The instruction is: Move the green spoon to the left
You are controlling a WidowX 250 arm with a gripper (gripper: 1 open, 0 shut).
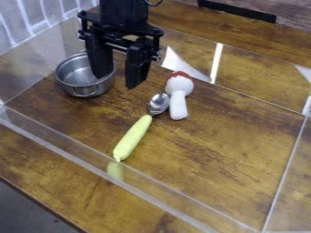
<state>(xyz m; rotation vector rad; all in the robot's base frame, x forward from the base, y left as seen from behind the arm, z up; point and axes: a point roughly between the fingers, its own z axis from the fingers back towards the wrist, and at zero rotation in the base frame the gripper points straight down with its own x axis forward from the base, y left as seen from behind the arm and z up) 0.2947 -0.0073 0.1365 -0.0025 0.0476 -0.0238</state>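
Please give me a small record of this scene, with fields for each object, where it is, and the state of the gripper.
surface: wooden table inside clear walls
green spoon: lies flat near the middle, silver bowl toward the back, yellow-green handle toward the front
white toy mushroom: lies just right of the spoon's bowl, red band at its far end
pot: metal, at the left rear
gripper: open, points down, beside the pot, holding nothing
task status: spoon not yet grasped
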